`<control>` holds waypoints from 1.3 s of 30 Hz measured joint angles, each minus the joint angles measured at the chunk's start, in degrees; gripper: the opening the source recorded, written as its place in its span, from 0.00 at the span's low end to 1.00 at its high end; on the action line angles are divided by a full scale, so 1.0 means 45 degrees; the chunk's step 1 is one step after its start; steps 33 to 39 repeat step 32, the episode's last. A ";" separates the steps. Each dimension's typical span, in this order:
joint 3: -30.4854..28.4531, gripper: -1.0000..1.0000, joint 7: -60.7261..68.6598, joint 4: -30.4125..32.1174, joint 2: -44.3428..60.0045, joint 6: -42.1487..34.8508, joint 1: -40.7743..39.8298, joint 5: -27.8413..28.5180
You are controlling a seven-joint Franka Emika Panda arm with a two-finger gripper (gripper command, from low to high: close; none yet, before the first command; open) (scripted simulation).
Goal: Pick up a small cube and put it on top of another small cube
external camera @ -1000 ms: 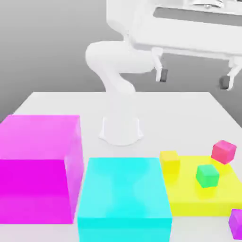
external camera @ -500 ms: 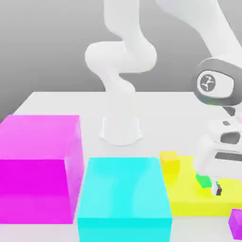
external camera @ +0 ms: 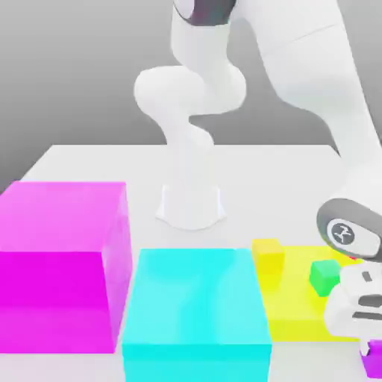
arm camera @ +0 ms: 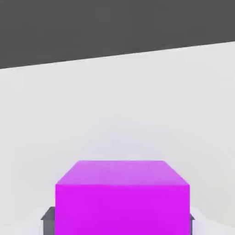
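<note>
On the white table (external camera: 89, 160), under a plain grey backdrop, you have a magenta block (external camera: 63, 261), a cyan block (external camera: 195, 310) and a flat yellow pad (external camera: 298, 310) carrying a yellow cube (external camera: 268, 254) and a green cube (external camera: 323, 276). At the exterior view's lower right, your gripper (external camera: 367, 349) sits over the purple cube (arm camera: 121, 197); a dark finger (arm camera: 47, 215) flanks the cube, but you cannot tell whether it is clamped.

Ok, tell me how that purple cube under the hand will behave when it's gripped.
The purple cube looks rigid, with flat, parallel faces, so it should probably sit squarely between the jaws and not roll. Its sides look smooth, so it may slip under a light squeeze. It looks small beside the cyan block, so it is likely light.
</note>
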State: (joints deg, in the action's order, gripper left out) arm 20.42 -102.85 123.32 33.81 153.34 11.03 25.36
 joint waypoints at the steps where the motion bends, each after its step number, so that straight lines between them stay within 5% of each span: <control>1: 0.0203 0.00 0.0161 0.0091 -0.0341 -0.0241 -0.0155 -0.0231; 13: 0.2298 0.00 0.3171 0.2955 -0.5041 -0.2159 -0.1603 -0.3000; 23: 0.2272 0.00 0.7163 0.5953 -0.9386 -0.2449 -0.1072 -0.7138; 28: 0.2258 0.00 0.6473 0.6410 -0.8074 -0.0749 -0.1289 -0.6077; 29: 0.2155 1.00 0.6132 0.6480 -0.7571 -0.0238 -0.1189 -0.5604; 39: 0.2155 1.00 0.6132 0.6480 -0.7571 -0.0238 -0.1252 -0.5604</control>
